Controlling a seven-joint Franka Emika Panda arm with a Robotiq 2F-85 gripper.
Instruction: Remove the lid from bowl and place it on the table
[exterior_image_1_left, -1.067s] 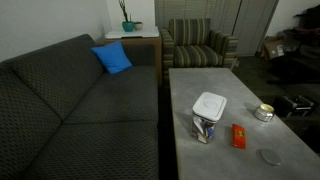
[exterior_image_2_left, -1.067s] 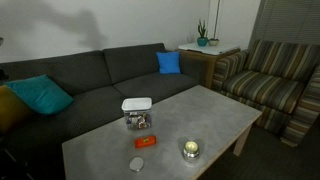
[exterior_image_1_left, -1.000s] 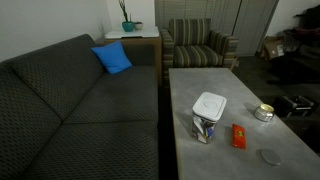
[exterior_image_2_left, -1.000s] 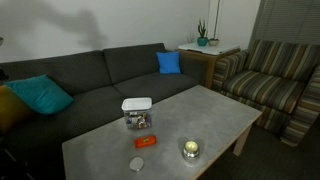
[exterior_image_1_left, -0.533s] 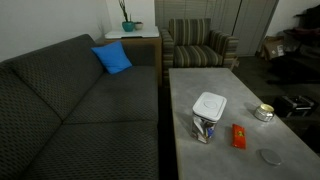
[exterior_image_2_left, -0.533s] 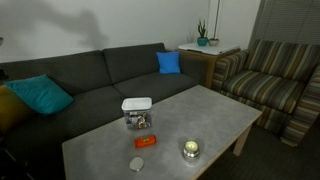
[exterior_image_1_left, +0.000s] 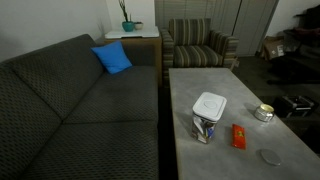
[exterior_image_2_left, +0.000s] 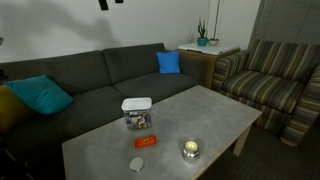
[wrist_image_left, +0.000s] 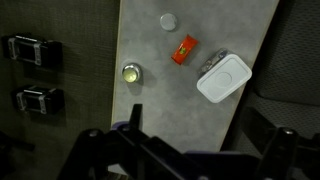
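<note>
The gripper (wrist_image_left: 187, 140) hangs high over the table (wrist_image_left: 150, 110) in the wrist view, jaws spread wide and holding nothing. Below it, the lid (wrist_image_left: 224, 78) sits on the bowl (exterior_image_2_left: 138, 121) near the table's sofa-side edge. A red packet (wrist_image_left: 183, 49) lies just beside it. A tin (wrist_image_left: 131, 72) and a grey disc (wrist_image_left: 168, 19) lie farther off. Beyond stand the sofa (exterior_image_2_left: 90, 75) and a striped armchair (exterior_image_2_left: 270, 75).

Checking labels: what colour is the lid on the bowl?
The lid is white, clearest in the wrist view.
</note>
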